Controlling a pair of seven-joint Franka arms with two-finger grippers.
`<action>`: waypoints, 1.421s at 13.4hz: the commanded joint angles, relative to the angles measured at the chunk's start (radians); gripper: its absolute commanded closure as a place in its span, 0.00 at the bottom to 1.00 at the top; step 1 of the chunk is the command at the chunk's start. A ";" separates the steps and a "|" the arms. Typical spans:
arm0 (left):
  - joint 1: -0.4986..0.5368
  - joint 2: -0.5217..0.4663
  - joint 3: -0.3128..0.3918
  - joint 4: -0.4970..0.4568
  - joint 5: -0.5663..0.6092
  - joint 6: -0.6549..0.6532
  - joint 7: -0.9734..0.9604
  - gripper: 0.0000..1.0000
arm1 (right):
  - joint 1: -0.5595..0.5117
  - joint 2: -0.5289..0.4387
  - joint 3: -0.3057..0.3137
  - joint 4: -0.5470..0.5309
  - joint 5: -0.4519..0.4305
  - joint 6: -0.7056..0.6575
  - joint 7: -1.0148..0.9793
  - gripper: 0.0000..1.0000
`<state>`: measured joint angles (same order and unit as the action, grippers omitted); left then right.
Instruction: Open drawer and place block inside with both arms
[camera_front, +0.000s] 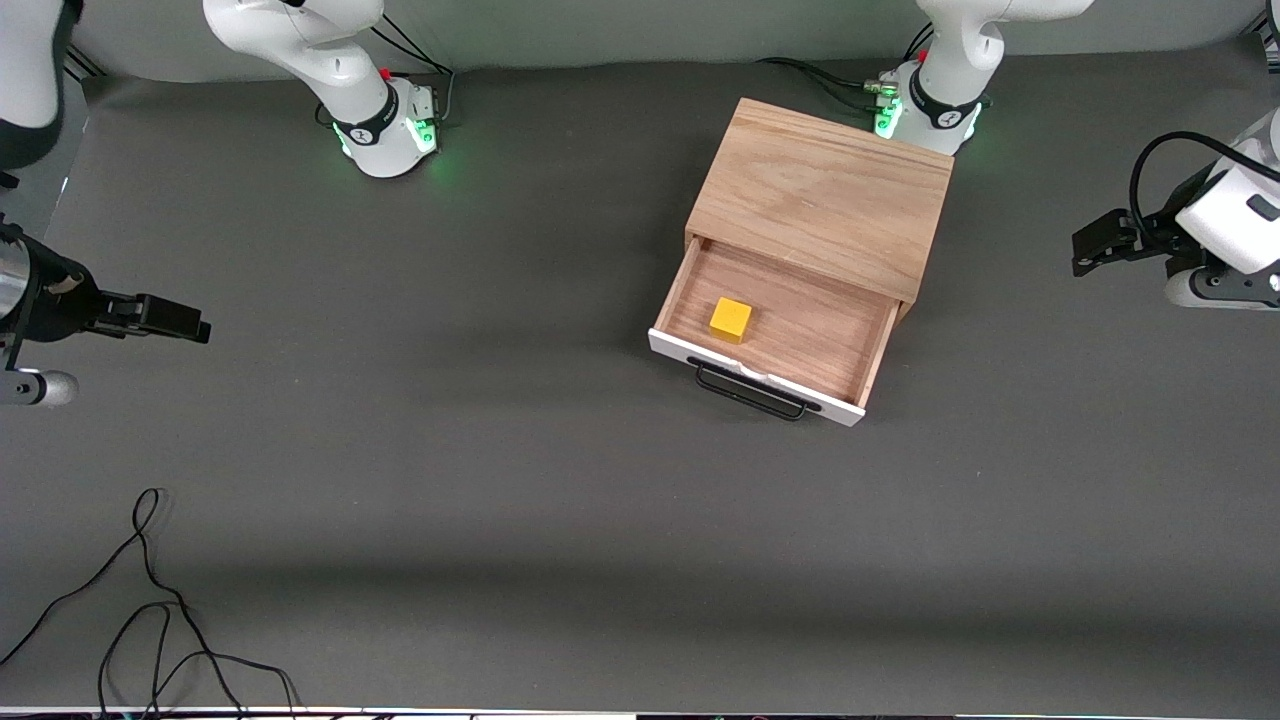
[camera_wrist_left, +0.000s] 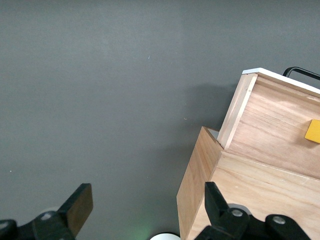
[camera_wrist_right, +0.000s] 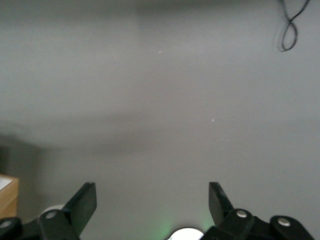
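Resting inside the pulled-out drawer (camera_front: 790, 330), near its white front, the block (camera_front: 730, 320) looks delivered. Both grippers, left (camera_wrist_left: 145, 207) and right (camera_wrist_right: 152, 202), hang with fingers spread and empty, apparently clear of the drawer because placement seems done.

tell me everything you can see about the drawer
The drawer is a shallow wooden tray with a white front panel and a black wire handle. It is pulled well out of a light oak box that sits on the grey table near the left arm's base. Its front faces the front camera, slightly angled. A small yellow block rests on its floor, toward the right arm's end. Neither gripper touches it.
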<state>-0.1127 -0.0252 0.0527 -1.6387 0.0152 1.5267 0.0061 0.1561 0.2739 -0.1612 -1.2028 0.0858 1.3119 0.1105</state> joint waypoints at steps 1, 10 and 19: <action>-0.018 0.001 0.012 0.011 0.002 -0.011 0.005 0.00 | -0.120 -0.087 0.136 -0.096 0.005 0.024 -0.006 0.00; -0.019 0.004 0.012 0.011 0.002 -0.013 0.005 0.00 | -0.222 -0.350 0.268 -0.484 -0.023 0.305 -0.017 0.00; -0.019 0.004 0.012 0.010 0.002 -0.013 0.005 0.00 | -0.148 -0.335 0.252 -0.443 -0.107 0.296 -0.017 0.00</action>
<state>-0.1145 -0.0238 0.0524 -1.6388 0.0153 1.5266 0.0061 0.0030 -0.0532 0.0999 -1.6438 0.0015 1.6063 0.1085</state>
